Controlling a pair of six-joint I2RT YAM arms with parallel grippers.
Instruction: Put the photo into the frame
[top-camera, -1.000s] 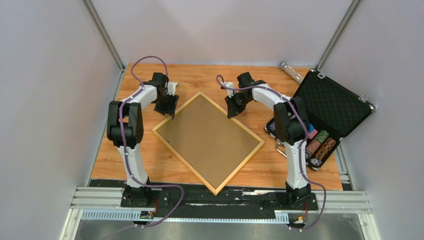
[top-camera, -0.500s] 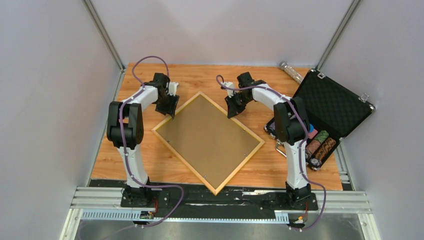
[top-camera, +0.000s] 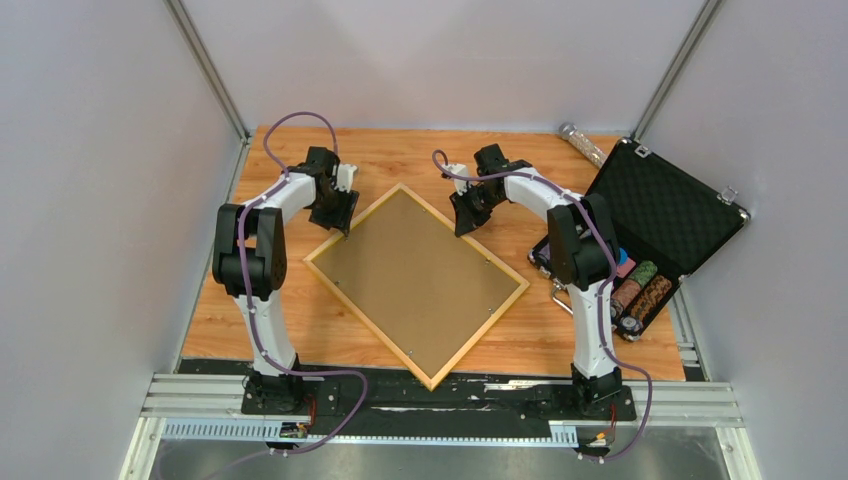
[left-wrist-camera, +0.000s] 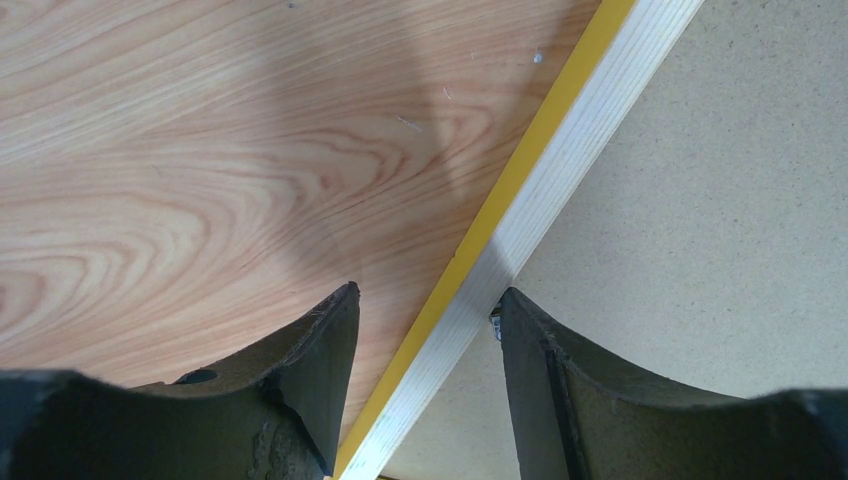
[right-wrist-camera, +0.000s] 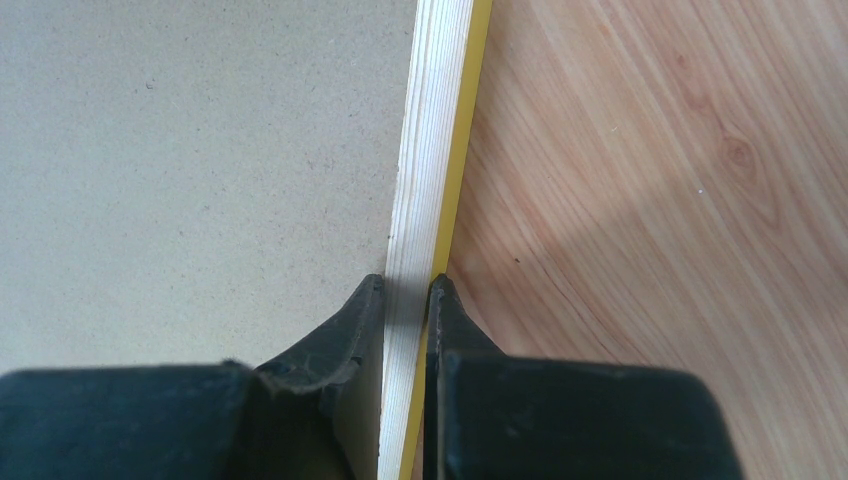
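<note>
The yellow frame (top-camera: 322, 272) lies face down on the wooden table, turned like a diamond, its brown backing board (top-camera: 415, 278) up. The photo is out of view. My left gripper (top-camera: 346, 222) is open and straddles the frame's upper left rail (left-wrist-camera: 560, 165), one finger on the table side, the other over the board. My right gripper (top-camera: 463, 222) is shut on the frame's upper right rail (right-wrist-camera: 432, 160); its fingers pinch the pale wood on both sides.
An open black foam-lined case (top-camera: 665, 215) stands at the right edge, with stacks of chips (top-camera: 640, 285) in its lower half. A shiny cylinder (top-camera: 583, 143) lies at the back right. Grey walls close in both sides.
The left arm's elbow has shifted slightly; both grippers and the frame stay where they were.
</note>
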